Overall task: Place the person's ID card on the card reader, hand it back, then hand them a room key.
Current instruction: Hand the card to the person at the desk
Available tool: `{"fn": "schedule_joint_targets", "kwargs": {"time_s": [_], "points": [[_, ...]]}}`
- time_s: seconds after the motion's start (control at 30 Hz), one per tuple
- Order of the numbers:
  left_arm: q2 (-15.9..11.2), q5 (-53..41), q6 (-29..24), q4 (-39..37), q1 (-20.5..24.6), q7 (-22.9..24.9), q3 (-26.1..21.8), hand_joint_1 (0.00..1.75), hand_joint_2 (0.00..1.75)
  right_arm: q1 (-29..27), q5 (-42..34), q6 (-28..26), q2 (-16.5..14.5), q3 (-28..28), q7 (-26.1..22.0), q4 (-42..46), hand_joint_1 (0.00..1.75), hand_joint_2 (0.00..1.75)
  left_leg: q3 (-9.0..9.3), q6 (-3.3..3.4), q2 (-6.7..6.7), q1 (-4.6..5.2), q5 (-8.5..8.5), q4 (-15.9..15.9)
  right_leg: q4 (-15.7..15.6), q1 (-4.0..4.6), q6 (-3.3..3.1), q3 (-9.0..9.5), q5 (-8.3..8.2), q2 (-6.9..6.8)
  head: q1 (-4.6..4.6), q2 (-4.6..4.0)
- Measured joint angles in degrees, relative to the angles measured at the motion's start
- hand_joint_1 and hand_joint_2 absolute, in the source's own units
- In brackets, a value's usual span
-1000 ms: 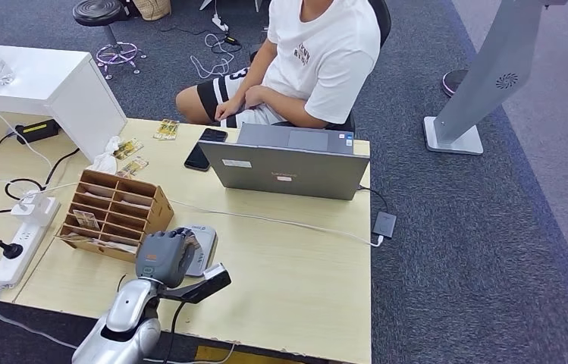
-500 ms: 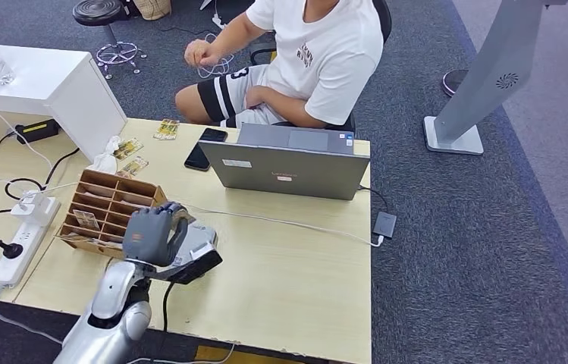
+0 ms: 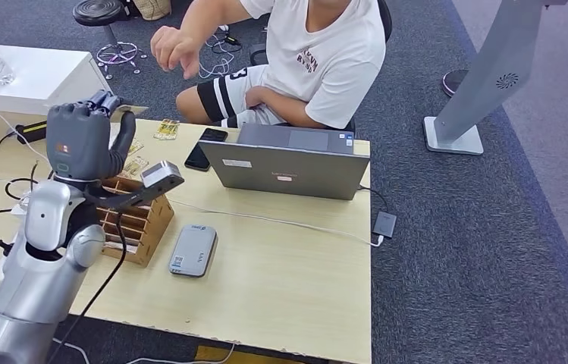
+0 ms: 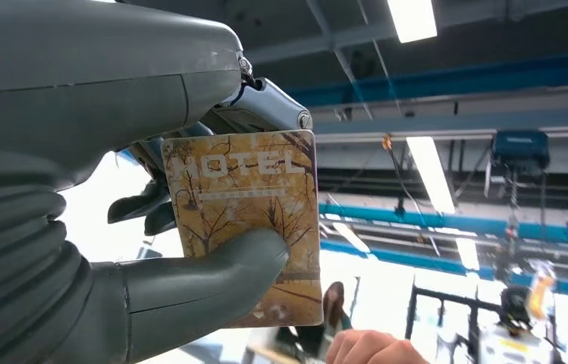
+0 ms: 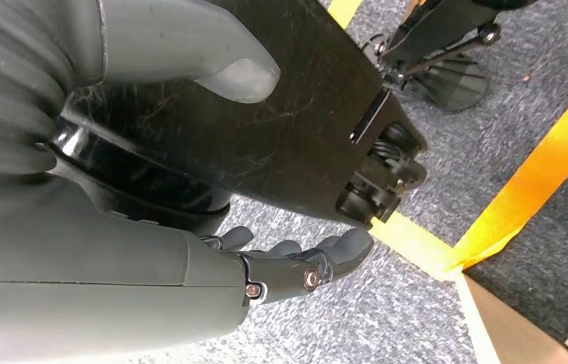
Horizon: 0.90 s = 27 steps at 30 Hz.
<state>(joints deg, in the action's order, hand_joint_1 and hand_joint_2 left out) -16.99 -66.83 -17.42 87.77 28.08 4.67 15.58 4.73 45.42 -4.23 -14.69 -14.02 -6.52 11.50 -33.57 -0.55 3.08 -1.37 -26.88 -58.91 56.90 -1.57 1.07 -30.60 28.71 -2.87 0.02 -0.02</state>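
My left hand (image 3: 83,140) is raised above the wooden card rack (image 3: 144,220) and pinches a room key card (image 4: 243,197) printed with HOTEL and autumn trees. Its thumb (image 4: 212,265) presses the card's face. In the head view the card's edge (image 3: 133,111) sticks out past the fingers. The seated person's hand (image 3: 176,47) reaches out towards it, a short way beyond the card; the same hand (image 4: 368,349) shows close to the card in the left wrist view. The grey card reader (image 3: 193,250) lies bare on the table. My right hand (image 5: 296,265) hangs by the floor, fingers apart, holding nothing.
An open laptop (image 3: 292,171) stands at the table's far side with a black phone (image 3: 205,148) beside it. A cable crosses the table (image 3: 288,280) to a small hub (image 3: 384,224). A power strip (image 3: 26,227) and a white box (image 3: 38,80) are at the left.
My left hand has risen from over the card reader, up past the card rack, with the key card. The person's hand has lifted from the lap and reached out towards it.
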Motion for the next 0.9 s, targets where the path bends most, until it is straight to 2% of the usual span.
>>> {"fn": "schedule_joint_targets", "kwargs": {"time_s": [0.17,0.5,0.53,0.63,0.67,0.9], "points": [[-1.09,-2.30,1.71,-1.85,4.13,1.16,0.01,1.75,1.75,-0.08,0.05,0.17,0.07,0.59,-0.38,-0.01,0.00,1.75,0.01,-0.01,0.02,0.00,0.01,0.00,0.00,0.00,0.00,-0.01,-0.01,0.02,0.00,0.00],[-1.00,-3.57,2.17,-3.62,4.47,2.45,0.03,1.75,1.75,-0.10,0.05,0.30,0.07,1.21,-0.45,-0.01,0.00,1.75,0.00,-0.02,0.03,0.00,0.00,0.00,-0.01,-0.01,0.00,-0.03,0.00,0.04,-0.01,0.00],[-0.99,-3.65,2.26,-3.74,4.46,2.47,0.03,1.40,1.75,-0.10,0.06,0.30,0.07,1.23,-0.44,-0.01,0.00,1.75,0.00,-0.02,0.03,0.00,0.00,0.00,-0.01,0.00,0.00,-0.03,0.00,0.04,0.00,0.00],[-0.88,-4.09,2.33,-4.14,4.34,2.61,0.07,0.09,1.75,-0.10,0.07,0.29,0.07,1.26,-0.43,0.00,0.00,1.75,0.00,-0.02,0.04,0.00,0.00,0.00,-0.01,0.00,0.00,-0.03,0.00,0.05,0.00,0.00],[-0.83,-4.27,2.21,-4.25,4.25,2.75,0.09,0.00,1.75,-0.10,0.07,0.29,0.07,1.27,-0.40,0.00,0.00,1.75,0.00,-0.02,0.04,0.00,0.00,0.00,-0.01,0.00,0.00,-0.03,-0.01,0.06,0.00,0.00],[-0.15,-3.75,-0.20,-4.32,1.87,2.52,0.11,0.00,1.75,-0.08,-0.07,0.21,0.07,1.27,-0.13,0.00,0.00,1.75,-0.01,-0.02,0.04,0.00,0.00,0.00,-0.01,-0.01,0.00,-0.02,0.00,0.05,0.01,0.00]]}}
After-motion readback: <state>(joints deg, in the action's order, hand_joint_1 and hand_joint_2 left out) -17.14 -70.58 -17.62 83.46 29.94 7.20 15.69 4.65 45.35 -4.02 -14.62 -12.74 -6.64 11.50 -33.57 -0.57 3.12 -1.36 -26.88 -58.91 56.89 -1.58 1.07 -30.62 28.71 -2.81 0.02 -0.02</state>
